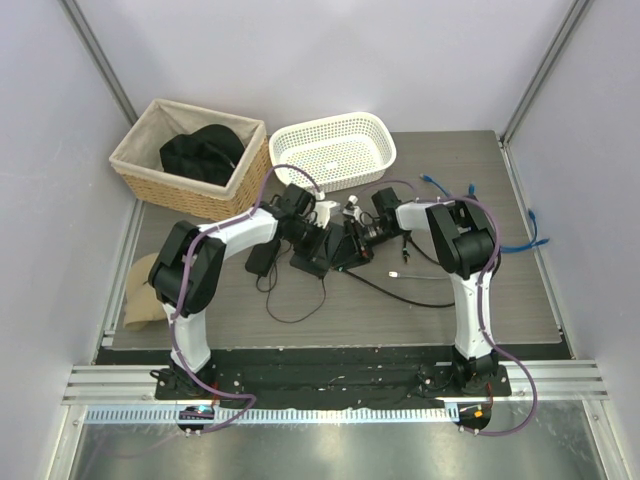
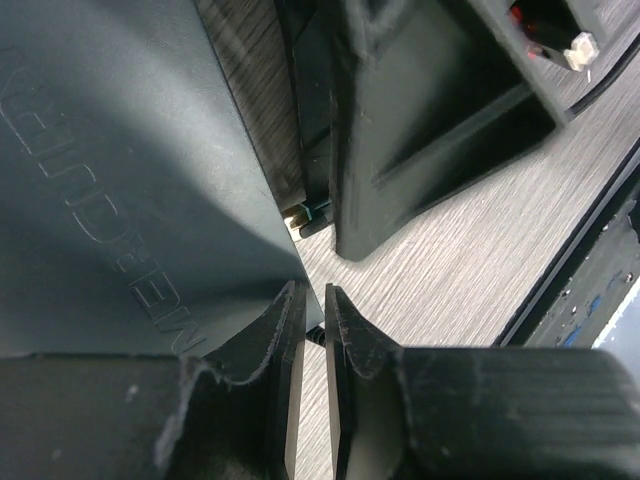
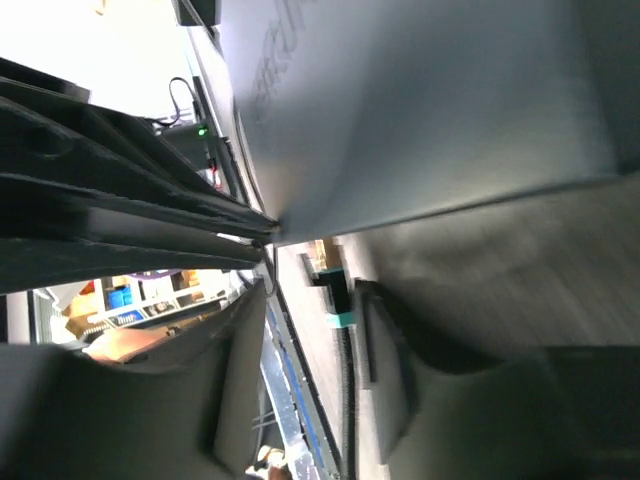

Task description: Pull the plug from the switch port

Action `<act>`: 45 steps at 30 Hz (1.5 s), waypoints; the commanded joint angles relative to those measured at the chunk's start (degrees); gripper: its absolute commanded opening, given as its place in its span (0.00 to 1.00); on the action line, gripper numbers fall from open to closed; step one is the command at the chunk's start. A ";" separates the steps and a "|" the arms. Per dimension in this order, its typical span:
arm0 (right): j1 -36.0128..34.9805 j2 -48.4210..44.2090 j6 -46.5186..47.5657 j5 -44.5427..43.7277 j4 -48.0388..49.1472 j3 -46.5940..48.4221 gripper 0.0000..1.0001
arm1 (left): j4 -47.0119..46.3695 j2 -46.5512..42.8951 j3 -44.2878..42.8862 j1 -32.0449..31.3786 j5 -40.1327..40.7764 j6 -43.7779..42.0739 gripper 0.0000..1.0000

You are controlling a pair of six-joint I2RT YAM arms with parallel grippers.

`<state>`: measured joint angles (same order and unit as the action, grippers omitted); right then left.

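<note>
Left fingers (image 2: pixel 272 345) nearly together, slim gap, tips at corner of switch (image 2: pixel 110 200), centre of overhead frame. Right fingers (image 3: pixel 232 400) apart, straddling teal-clipped plug (image 3: pixel 338 298). Embossed lettering on switch, illegible.

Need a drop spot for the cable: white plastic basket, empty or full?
Empty. In the top view the white basket shows only its bare perforated floor; nothing lies in it.

"Switch (image 3: pixel 430 110)?"
"Flat dark casing with raised lettering, filling the upper right."
"Plug (image 3: pixel 338 300)?"
"Under the casing's edge, teal tab showing, between the right gripper's (image 3: pixel 305 340) parted fingers. Whether either finger touches it, I can't tell."
</note>
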<state>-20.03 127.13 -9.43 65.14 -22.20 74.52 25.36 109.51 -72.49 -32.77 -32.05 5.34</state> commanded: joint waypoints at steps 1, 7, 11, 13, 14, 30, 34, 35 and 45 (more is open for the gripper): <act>-0.98 3.31 6.97 -22.79 2.86 -2.45 0.61 | 4.25 2.73 1.12 -0.45 5.34 -2.70 0.18; 6.67 -7.06 15.98 -15.84 -2.32 -3.86 0.84 | 6.01 -2.98 0.07 0.87 2.01 -4.82 0.17; 6.76 -19.09 22.96 -15.40 -1.03 -6.83 1.00 | 6.01 -5.45 -0.90 3.24 0.59 -4.29 0.18; 5.36 -25.14 21.66 -15.66 5.98 -10.61 1.00 | 5.22 -5.89 -0.99 4.56 0.59 -3.33 0.21; 4.66 -26.31 20.26 -16.01 7.50 -11.67 1.00 | 5.13 -6.07 -0.90 4.82 1.55 -2.97 0.22; -4.49 -14.64 17.70 -26.21 5.58 -1.40 0.37 | -1.46 -5.89 6.57 5.53 4.89 1.42 0.24; -5.02 -11.83 16.12 -21.39 4.97 -0.78 0.46 | -1.90 -5.72 6.66 5.62 5.77 1.60 0.24; -5.10 -11.56 15.76 -20.77 5.06 -1.13 0.47 | -1.99 -5.89 6.66 5.62 5.86 1.51 0.25; -5.02 -6.20 18.83 -9.78 -1.44 -1.22 0.62 | -2.42 -4.84 7.01 5.62 6.13 1.60 0.25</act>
<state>-24.64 117.12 6.81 51.16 -17.82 72.77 22.90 104.22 -66.61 -27.03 -28.18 7.33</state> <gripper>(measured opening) 0.616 0.247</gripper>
